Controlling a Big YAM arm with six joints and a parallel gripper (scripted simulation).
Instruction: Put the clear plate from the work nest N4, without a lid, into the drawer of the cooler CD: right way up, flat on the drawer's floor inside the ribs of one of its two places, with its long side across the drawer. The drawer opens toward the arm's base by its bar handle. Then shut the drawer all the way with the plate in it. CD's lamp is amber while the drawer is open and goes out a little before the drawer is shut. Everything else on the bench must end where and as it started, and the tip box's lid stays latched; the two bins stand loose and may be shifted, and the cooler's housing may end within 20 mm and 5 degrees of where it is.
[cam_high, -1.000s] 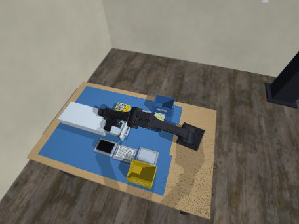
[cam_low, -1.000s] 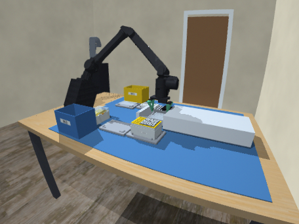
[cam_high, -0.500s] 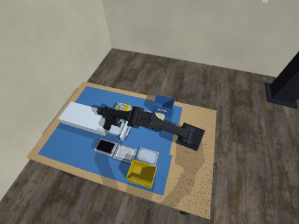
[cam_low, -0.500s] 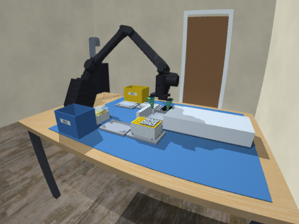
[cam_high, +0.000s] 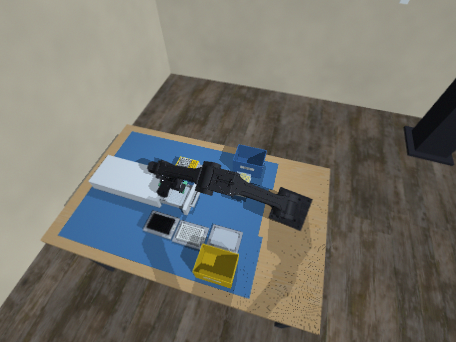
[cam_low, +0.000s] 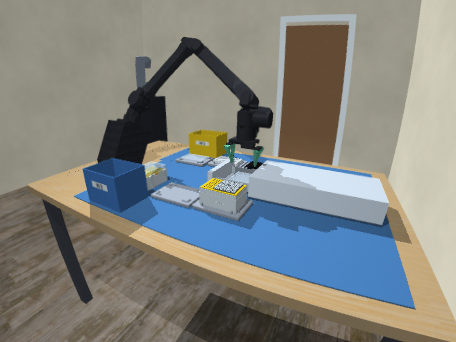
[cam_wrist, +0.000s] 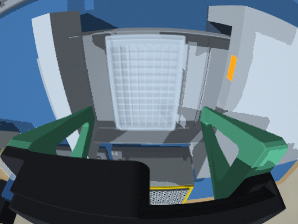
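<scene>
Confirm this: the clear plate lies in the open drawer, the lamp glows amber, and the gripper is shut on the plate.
Not quite. The gripper is open, holding nothing, above the clear plate, as the wrist view shows. The drawer is open and the lamp amber.

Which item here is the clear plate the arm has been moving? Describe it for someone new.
Find the long white cooler on the blue mat. Its drawer stands open toward the arm's base, under the open pincer. The clear plate lies inside: pale, gridded, see-through.

Top view looks down from high; exterior faces the bench (cam_low: 310, 295) sidelong — wrist hangs close above the drawer (cam_wrist: 67, 50).
</scene>
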